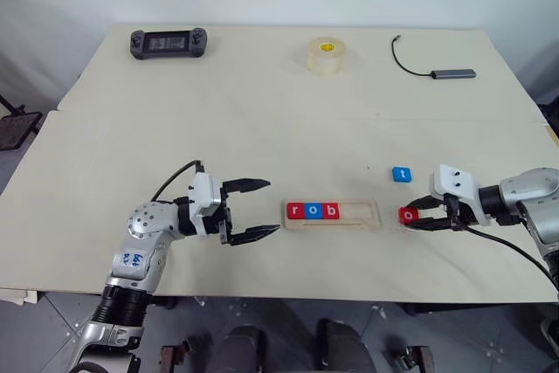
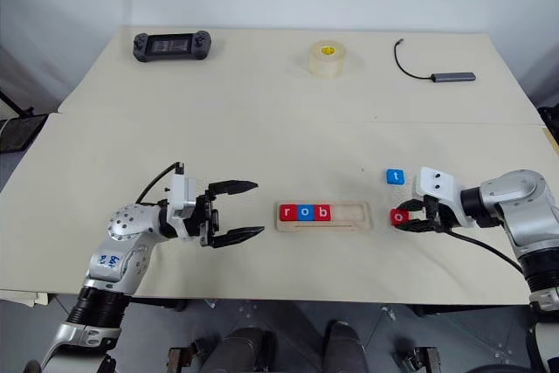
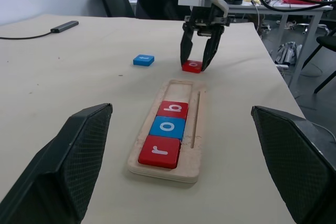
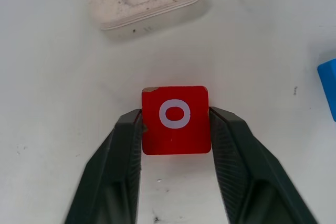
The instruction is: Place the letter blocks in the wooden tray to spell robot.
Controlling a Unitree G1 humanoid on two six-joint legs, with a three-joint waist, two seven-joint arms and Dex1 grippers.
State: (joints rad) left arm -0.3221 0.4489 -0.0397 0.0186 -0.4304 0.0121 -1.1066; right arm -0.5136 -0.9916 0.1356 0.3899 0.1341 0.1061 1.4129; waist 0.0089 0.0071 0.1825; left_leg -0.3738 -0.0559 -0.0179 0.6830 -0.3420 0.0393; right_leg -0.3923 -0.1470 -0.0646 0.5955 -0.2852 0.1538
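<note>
On the pale surface (image 1: 262, 128), the wooden tray (image 1: 362, 225) at lower centre holds r, o, b, while the right pincer (image 4: 176, 129) clamps the red o block (image 4: 176, 120) just beside it and the left pincer (image 1: 253, 209) gapes empty; a shallow edge grip could let the tile slip.

Pale flat rectangular wooden tray (image 1: 374, 216): flat on the table, holding red "r" tile (image 1: 295, 210), blue "o" tile (image 1: 313, 210) and red "b" tile (image 1: 330, 210) side by side; rest of slot unfilled. Red "o" tile (image 4: 176, 119): on the table just beside the tray's end. Blue "t" tile (image 1: 401, 174): on the table nearby.
</note>
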